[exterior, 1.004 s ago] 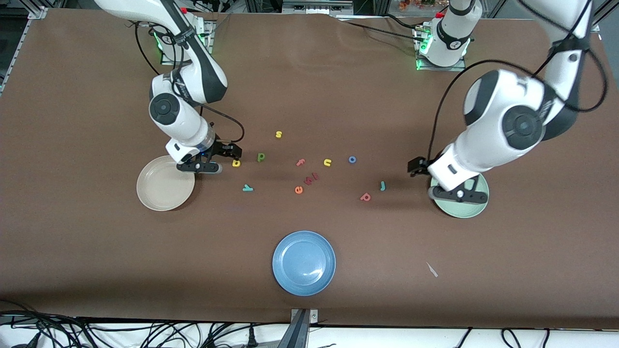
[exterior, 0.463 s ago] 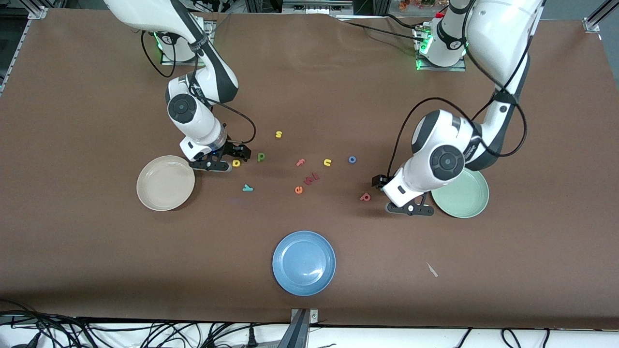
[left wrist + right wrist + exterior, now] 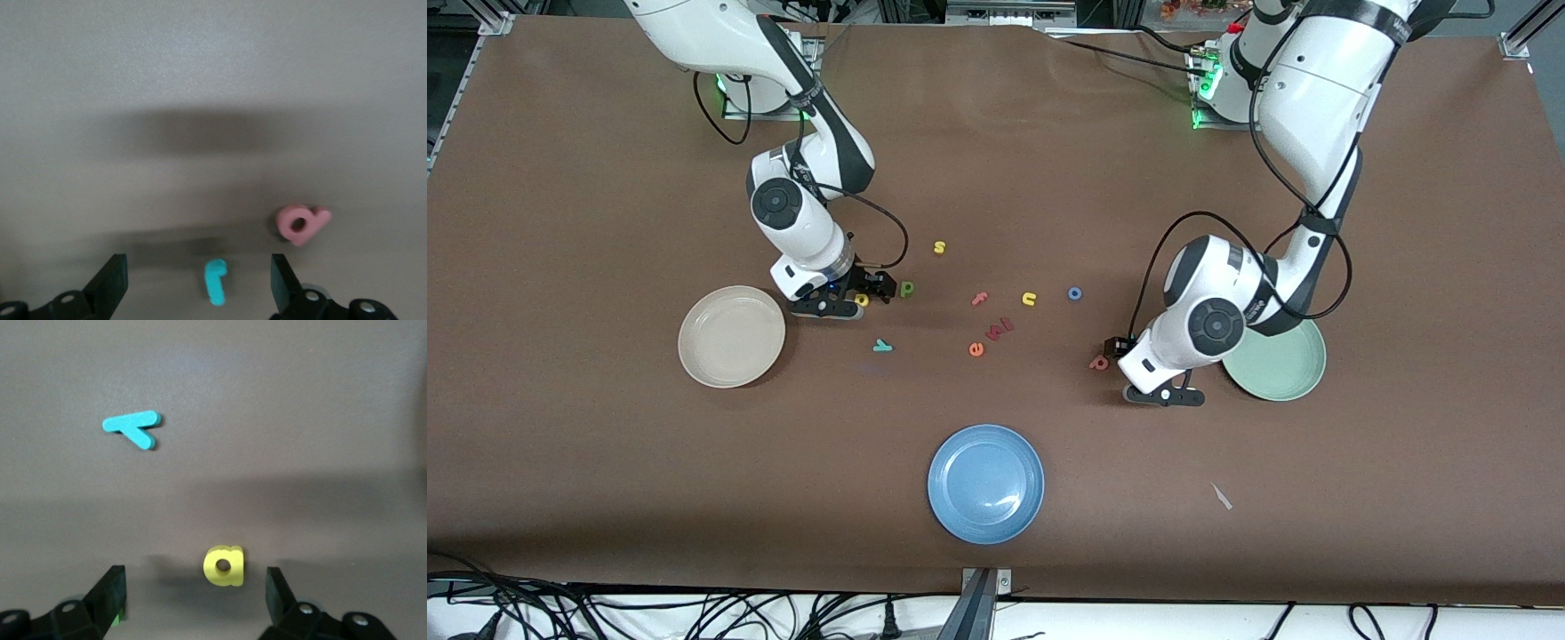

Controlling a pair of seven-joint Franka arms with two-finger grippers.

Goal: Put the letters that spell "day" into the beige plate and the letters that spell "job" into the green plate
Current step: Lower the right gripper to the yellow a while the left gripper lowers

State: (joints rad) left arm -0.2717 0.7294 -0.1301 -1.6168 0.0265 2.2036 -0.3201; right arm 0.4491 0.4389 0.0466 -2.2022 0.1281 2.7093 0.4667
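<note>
My right gripper point(image 3: 855, 298) is low over the table, open, and the yellow a point(image 3: 224, 566) lies between its fingers, untouched. The dark green letter point(image 3: 907, 288) lies just beside it and the teal y point(image 3: 882, 345) nearer the front camera. The beige plate point(image 3: 731, 336) sits empty toward the right arm's end. My left gripper point(image 3: 199, 290) is open around the teal j point(image 3: 215, 281), which the arm hides in the front view. The pinkish-red b point(image 3: 1099, 362) lies beside it, the blue o point(image 3: 1074, 293) farther off. The green plate point(image 3: 1285, 369) is partly covered by the left arm.
A blue plate point(image 3: 985, 483) sits near the table's front edge. Mid-table lie a yellow s point(image 3: 939, 247), pink f point(image 3: 980, 299), yellow u point(image 3: 1029, 299), orange e point(image 3: 976, 349) and dark red letters point(image 3: 1000, 327). A small white scrap point(image 3: 1221, 496) lies nearer the camera.
The left arm swung from over the green plate down to the teal j, now hidden in the front view. The right gripper slid from the beige plate's rim to straddle the yellow a.
</note>
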